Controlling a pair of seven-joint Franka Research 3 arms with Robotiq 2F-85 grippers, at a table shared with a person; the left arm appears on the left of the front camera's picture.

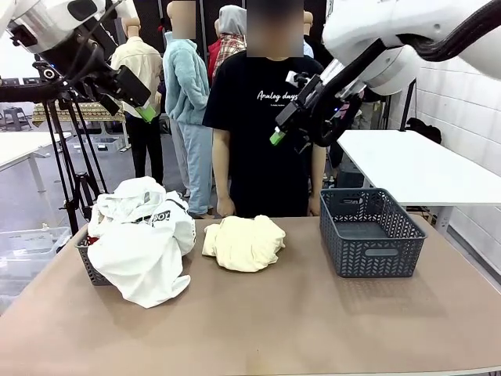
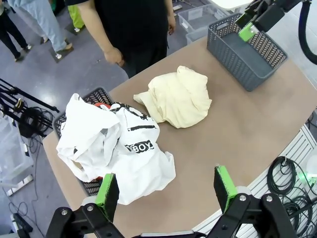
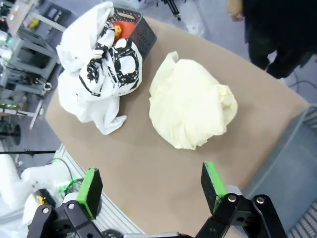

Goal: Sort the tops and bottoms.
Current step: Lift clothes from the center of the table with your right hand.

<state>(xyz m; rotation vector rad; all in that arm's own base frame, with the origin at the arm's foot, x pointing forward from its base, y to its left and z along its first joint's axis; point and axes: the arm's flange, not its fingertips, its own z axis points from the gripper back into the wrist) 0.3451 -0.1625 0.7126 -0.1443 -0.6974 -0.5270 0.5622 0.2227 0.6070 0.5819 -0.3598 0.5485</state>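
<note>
A white T-shirt [image 1: 141, 239] with black lettering spills out of the dark basket [image 1: 88, 265] at the table's left; the white T-shirt [image 2: 116, 148] [image 3: 99, 74] lies in a loose heap. A bit of red-orange garment [image 3: 126, 27] shows inside that basket. A crumpled cream garment [image 1: 244, 243] [image 2: 178, 96] [image 3: 190, 104] lies at the table's middle; whether it is a top or a bottom I cannot tell. My left gripper [image 1: 141, 102] [image 2: 166, 191] hangs open, high above the left basket. My right gripper [image 1: 283, 131] [image 3: 151, 186] hangs open, high above the table's middle.
A grey basket [image 1: 372, 235] [image 2: 247, 49] stands at the table's right with nothing in it. A person in a black T-shirt stands at the far edge, hands [image 2: 116, 54] by the table. The near half of the table [image 1: 297, 329] is bare.
</note>
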